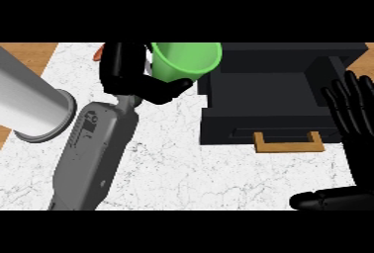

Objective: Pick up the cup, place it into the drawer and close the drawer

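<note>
Above the marbled bench [219, 178], just left of the black drawer unit [292, 59], the left hand [135, 76] grasps the green cup [186, 62], its black fingers curled round the cup's left side and its thumb crossing beneath the rim. Tilted, the cup shows its open mouth and pale green inside; its right edge sits just beside the unit's upper left corner, and its base is hidden behind the hand, so whether it touches the bench cannot be told. An open drawer [263, 106] juts toward the viewer, its dark hollow showing, a tan handle [288, 143] on its front. Right of that drawer, near the picture's edge, the right hand [358, 118] rests released with straight fingers pointing up, partly cut off by the frame. A large grey cylinder [33, 104] fills the left edge, only partly in view, and a small orange thing peeks out behind the left hand, too hidden to identify.
</note>
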You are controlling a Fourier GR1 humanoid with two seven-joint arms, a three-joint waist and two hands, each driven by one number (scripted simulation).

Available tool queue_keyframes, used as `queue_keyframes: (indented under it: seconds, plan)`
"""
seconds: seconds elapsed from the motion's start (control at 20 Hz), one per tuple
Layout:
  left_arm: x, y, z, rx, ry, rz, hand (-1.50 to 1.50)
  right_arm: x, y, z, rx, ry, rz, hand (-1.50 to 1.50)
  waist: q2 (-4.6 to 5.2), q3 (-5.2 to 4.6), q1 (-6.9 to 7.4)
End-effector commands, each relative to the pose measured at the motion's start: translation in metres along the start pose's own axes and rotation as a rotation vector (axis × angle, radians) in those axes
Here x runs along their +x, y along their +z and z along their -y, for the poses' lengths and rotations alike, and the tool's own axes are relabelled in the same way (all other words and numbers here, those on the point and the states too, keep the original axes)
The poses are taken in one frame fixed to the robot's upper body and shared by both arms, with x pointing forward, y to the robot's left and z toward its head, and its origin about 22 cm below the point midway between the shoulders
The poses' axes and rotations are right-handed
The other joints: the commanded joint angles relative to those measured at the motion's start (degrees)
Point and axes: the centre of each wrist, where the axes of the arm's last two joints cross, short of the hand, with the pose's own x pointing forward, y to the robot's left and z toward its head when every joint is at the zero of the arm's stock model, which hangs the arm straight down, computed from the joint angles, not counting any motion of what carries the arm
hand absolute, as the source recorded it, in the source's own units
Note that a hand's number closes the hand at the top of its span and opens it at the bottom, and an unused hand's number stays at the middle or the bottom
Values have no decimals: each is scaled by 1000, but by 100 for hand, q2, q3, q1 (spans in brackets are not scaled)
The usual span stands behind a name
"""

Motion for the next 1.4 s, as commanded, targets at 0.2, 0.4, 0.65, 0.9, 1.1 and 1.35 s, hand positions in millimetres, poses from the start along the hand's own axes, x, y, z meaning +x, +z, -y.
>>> queue_keyframes:
  seconds: [0.2, 0.4, 0.65, 0.9, 1.1, 1.35]
  plan:
    - [-2, -36, 40, -52, -49, -56, 150, -7, 3, -1, -4, 6, 6, -150, 7, 0, -22]
    - [-4, -58, 44, -45, -73, -74, 150, -13, 1, 1, 2, 12, 10, -150, 20, 0, -36]
    - [-22, -55, 71, -26, -114, -110, 150, -2, -16, -16, 15, 15, -5, -150, 28, -1, -102]
    - [-35, -68, 76, -10, -127, -122, 150, -9, -10, 6, 18, 18, 15, -150, 53, 2, -189]
    - [-46, -65, 78, 7, -132, -180, 150, -4, -5, 10, 32, 4, 9, -150, 57, 3, -278]
    - [-58, -62, 81, -44, -212, -210, 150, 4, -14, -8, 28, -8, 14, -150, 70, 1, -301]
